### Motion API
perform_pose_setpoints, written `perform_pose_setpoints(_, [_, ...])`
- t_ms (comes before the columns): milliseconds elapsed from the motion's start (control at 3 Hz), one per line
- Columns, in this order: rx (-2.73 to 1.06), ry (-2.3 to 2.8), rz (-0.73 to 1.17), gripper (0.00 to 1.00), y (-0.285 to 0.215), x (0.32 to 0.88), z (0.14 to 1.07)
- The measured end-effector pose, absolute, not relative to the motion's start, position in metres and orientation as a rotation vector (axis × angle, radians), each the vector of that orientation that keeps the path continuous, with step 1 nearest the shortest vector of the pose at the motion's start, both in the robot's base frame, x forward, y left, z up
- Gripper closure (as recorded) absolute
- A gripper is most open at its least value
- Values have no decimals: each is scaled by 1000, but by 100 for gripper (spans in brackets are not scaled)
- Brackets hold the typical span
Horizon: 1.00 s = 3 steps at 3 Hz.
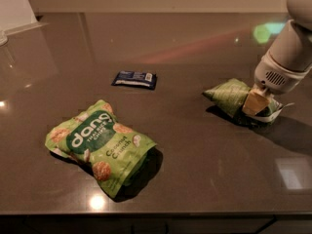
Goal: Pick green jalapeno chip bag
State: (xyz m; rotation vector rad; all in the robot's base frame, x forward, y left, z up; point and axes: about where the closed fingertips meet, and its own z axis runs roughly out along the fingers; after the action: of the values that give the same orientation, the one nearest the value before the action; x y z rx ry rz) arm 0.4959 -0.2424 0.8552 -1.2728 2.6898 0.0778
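The green jalapeno chip bag [228, 95] is at the right of the dark counter [204, 179], olive green and crumpled into a tent shape, with its left end pointing left. My gripper [257, 105] comes down from the upper right on the white arm and is shut on the bag's right end. One tan finger [255, 101] shows pressed against the bag. The bag's right part is hidden behind the finger and wrist. A shadow lies under the bag's right side.
A larger bright-green "dang Coconut Crunch" bag [100, 145] lies at the front left. A small dark-blue wrapper [134, 79] lies at the middle left, farther back. The counter's front edge runs along the bottom of the view.
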Motion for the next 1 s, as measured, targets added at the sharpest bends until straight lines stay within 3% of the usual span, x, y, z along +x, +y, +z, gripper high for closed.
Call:
perform_pose_setpoints(333, [-1280, 2639, 84, 100, -237, 502, 893])
perform_pose_setpoints(1000, [-1272, 2523, 70, 100, -242, 515, 963])
